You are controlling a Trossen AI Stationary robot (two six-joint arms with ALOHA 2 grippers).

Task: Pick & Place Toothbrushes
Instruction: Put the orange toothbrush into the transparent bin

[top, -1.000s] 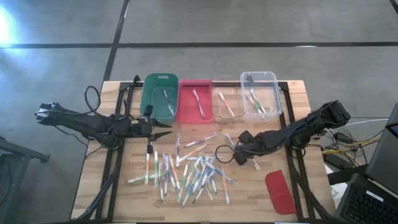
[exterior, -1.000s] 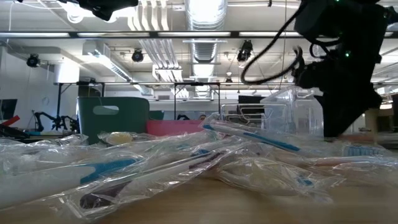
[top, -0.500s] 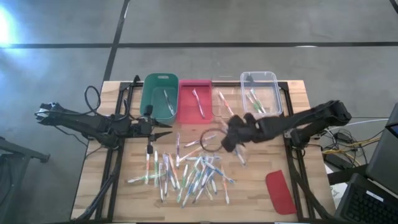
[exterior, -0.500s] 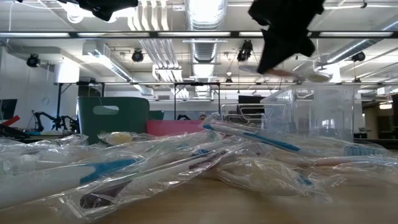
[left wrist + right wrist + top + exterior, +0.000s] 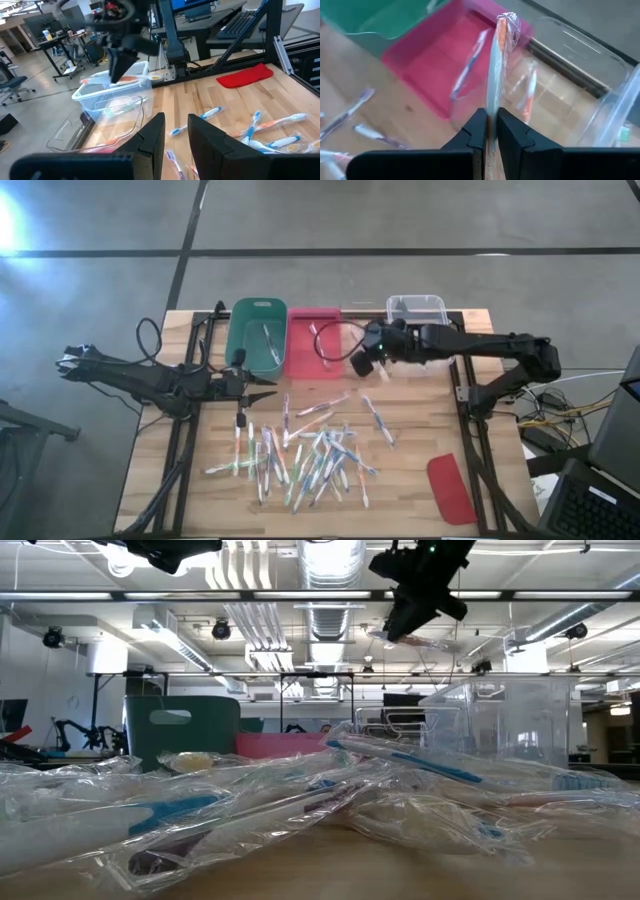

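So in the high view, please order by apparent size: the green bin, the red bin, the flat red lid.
1-2. Green bin and red bin: they look alike, so no ranking between them.
3. Flat red lid: clearly smallest.

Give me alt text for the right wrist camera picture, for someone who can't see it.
The right gripper is shut on a wrapped orange-accented toothbrush, held over the bins. Beyond it are a pink bin holding one toothbrush, a clear bin with an orange one, and the corner of a green bin.
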